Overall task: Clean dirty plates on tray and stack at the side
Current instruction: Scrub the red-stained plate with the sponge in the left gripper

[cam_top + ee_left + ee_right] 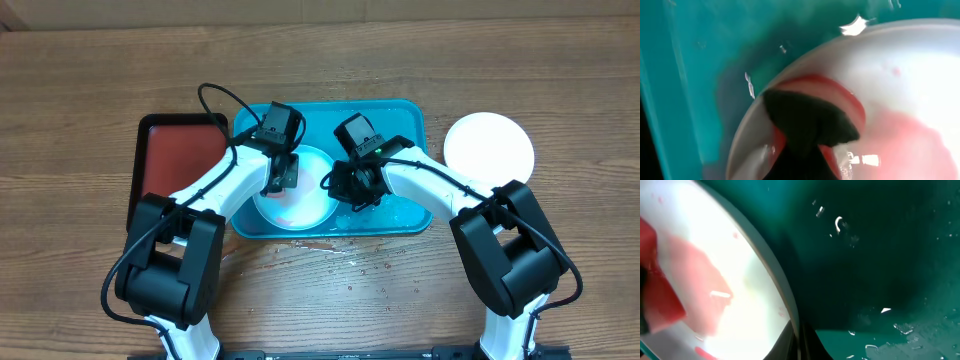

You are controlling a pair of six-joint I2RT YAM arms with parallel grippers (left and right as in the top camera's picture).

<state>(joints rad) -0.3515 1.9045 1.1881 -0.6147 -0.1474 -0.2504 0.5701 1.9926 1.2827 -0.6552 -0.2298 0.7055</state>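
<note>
My left hand: pressed together on a red sponge, on the dirty plate at its 9 o'clock. My right hand: pressed together at its 3 o'clock rim, grip unconfirmed. Plate lies in the tray, 9 o'clock side. Likely light, stiff, wet-slick; hold by rim.

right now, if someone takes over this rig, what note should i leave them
Left hand: shut on a red sponge, pressed on the pale round plastic plate lying in the large turquoise plastic tray.
Right hand: shut at that plate's right rim.
Done: one white round plate sits on the wooden table right of the tray, looking clean.
Left: the tray plate carries a pink-red smear; finish wiping, then stack it on the white one. No third plate in view.
</note>
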